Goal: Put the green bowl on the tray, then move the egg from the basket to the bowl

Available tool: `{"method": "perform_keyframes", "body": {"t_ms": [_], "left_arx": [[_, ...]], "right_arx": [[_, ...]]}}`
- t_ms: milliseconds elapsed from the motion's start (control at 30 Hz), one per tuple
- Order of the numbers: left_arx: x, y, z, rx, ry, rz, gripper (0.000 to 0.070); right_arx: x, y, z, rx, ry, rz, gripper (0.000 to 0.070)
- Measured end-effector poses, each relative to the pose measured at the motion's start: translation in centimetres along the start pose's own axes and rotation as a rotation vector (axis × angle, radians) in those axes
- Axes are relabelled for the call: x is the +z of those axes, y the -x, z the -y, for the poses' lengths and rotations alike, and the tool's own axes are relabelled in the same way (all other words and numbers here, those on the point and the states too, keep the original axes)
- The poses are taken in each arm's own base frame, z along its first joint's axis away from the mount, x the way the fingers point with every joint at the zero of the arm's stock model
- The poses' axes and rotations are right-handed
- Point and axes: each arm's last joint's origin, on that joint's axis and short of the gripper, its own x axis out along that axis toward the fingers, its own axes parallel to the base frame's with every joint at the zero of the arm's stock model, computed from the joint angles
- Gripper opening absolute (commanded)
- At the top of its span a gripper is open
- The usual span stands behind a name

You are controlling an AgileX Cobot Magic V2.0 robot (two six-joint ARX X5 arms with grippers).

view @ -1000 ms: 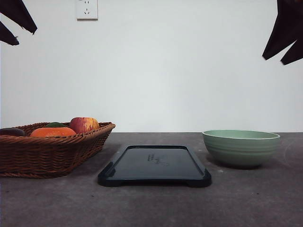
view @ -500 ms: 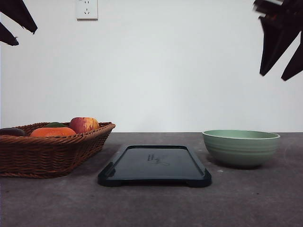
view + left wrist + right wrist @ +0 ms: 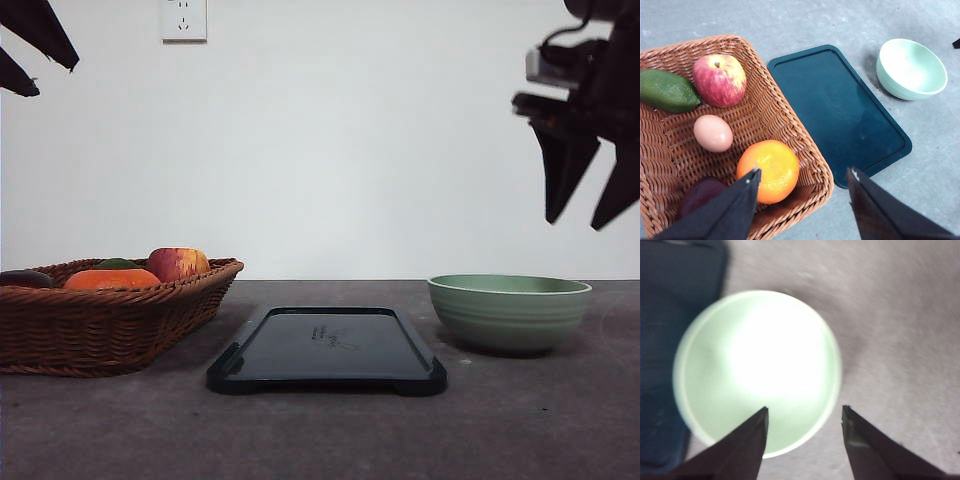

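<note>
The green bowl (image 3: pixel 509 311) stands empty on the table, right of the tray (image 3: pixel 327 349). My right gripper (image 3: pixel 582 222) hangs open well above the bowl's right side; its wrist view looks straight down into the green bowl (image 3: pixel 757 372) with the tray (image 3: pixel 675 315) beside it. The basket (image 3: pixel 105 312) is at the left. In the left wrist view the egg (image 3: pixel 713 133) lies in the basket (image 3: pixel 785 125) among fruit, with the tray (image 3: pixel 840 112) and bowl (image 3: pixel 910 69) beyond. My left gripper (image 3: pixel 802 175) is open, high over the basket's edge, and its fingertips (image 3: pixel 40 30) show top left.
The basket also holds an apple (image 3: pixel 720 80), an orange (image 3: pixel 768 170), an avocado (image 3: pixel 667 91) and a dark purple fruit (image 3: pixel 700 195). A wall socket (image 3: pixel 184 19) is on the white wall behind. Bare grey tabletop (image 3: pixel 330 430) lies in front of the tray.
My right gripper has come down and slightly left toward the bowl, staying open. The left gripper, bowl, tray and basket have not moved.
</note>
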Motion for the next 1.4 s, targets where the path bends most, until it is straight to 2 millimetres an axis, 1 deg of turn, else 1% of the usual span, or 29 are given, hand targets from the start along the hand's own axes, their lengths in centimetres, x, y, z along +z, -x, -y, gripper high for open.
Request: {"method": "perform_keyframes", "body": {"t_ms": [200, 533, 633, 800, 833, 867, 1033, 1133, 1267, 1400], "left_arx": [[0.0, 0.0, 0.0, 0.000, 0.000, 0.000, 0.0351], [0.0, 0.0, 0.0, 0.000, 0.000, 0.000, 0.0351], [0.0, 0.0, 0.0, 0.000, 0.000, 0.000, 0.0351], [0.0, 0.0, 0.0, 0.000, 0.000, 0.000, 0.0351], [0.0, 0.0, 0.0, 0.000, 0.000, 0.000, 0.0351], [0.0, 0.0, 0.0, 0.000, 0.000, 0.000, 0.0351], [0.0, 0.0, 0.0, 0.000, 0.000, 0.000, 0.0351], [0.0, 0.0, 0.0, 0.000, 0.000, 0.000, 0.0350], [0.0, 0.0, 0.0, 0.000, 0.000, 0.000, 0.0350], [0.0, 0.0, 0.0, 0.000, 0.000, 0.000, 0.0350]], "right_arx": [[0.2, -1.5, 1.3, -0.015, -0.038, -0.041, 0.0291], [0.3, -4.9, 2.0, 0.001, -0.057, -0.108, 0.0287], [0.2, -5.8, 2.1, -0.001, -0.060, -0.130, 0.0201], [0.2, -6.4, 2.2, -0.001, -0.061, -0.135, 0.0042], [0.2, -6.4, 2.2, 0.000, -0.061, -0.136, 0.0005], [0.2, -6.4, 2.2, 0.002, -0.060, -0.137, 0.0000], [0.2, -6.3, 2.2, 0.016, -0.060, -0.144, 0.0000], [0.5, -5.8, 2.1, 0.015, -0.062, -0.158, 0.0000], [1.3, -4.2, 1.7, 0.032, -0.060, -0.155, 0.0000], [2.8, -2.0, 0.6, 0.057, -0.031, -0.138, 0.0000]]}}
